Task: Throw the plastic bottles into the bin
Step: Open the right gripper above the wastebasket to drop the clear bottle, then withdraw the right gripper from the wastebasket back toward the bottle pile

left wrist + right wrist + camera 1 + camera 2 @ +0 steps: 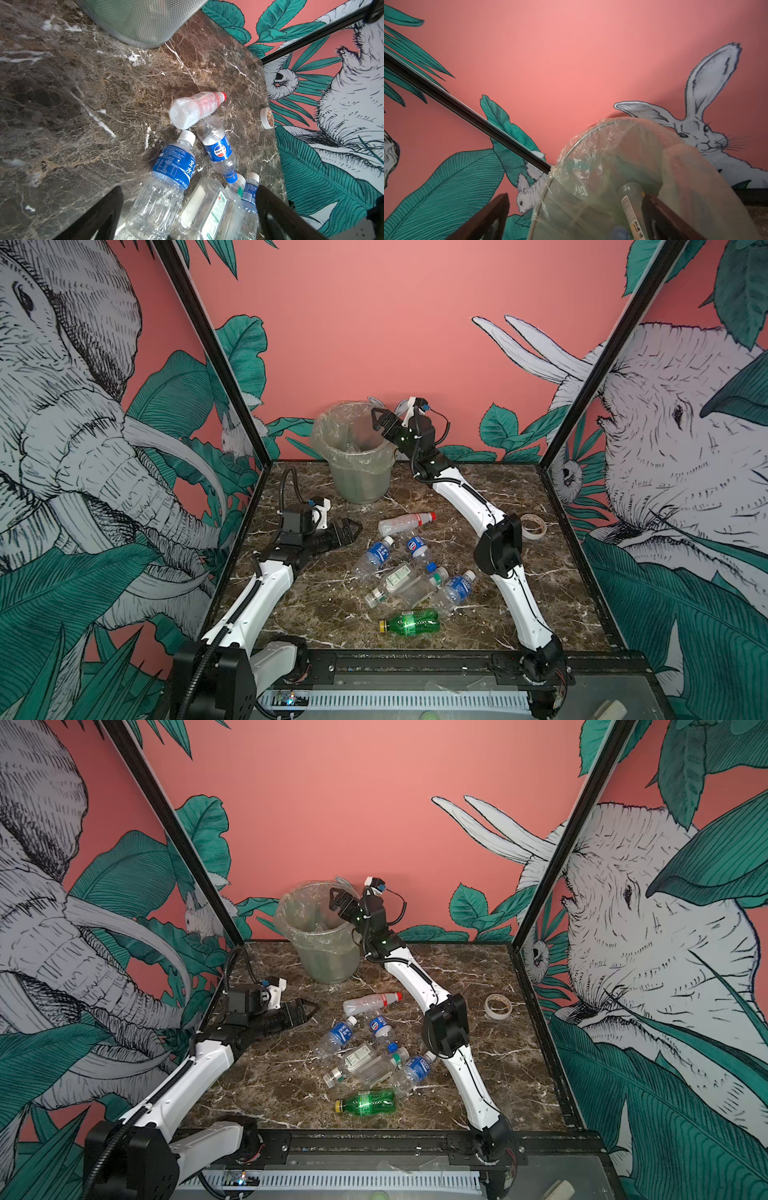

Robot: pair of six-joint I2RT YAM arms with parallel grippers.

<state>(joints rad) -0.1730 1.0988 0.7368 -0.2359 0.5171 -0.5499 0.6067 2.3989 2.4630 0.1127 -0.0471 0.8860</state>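
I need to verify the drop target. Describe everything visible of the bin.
The bin is a round, translucent grey-green plastic bucket, tapering downward, with a finely gridded wall. A thin, crinkled yellowish liner folds over its rim. It stands upright at the back of the marble table. At least one bottle shows inside. The right gripper hovers over its rim, jaws open.

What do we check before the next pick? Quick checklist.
1. Right jaws open over the bin: ok.
2. Bottle inside the liner, clear of those jaws: cannot tell.
3. Bin upright: ok.
4. Left jaws open, empty, beside the heap: ok.
5. Table cleared: not ok; red-capped bottle, green bottle and others lie there.
6. Tape roll apart from the bottles: ok.
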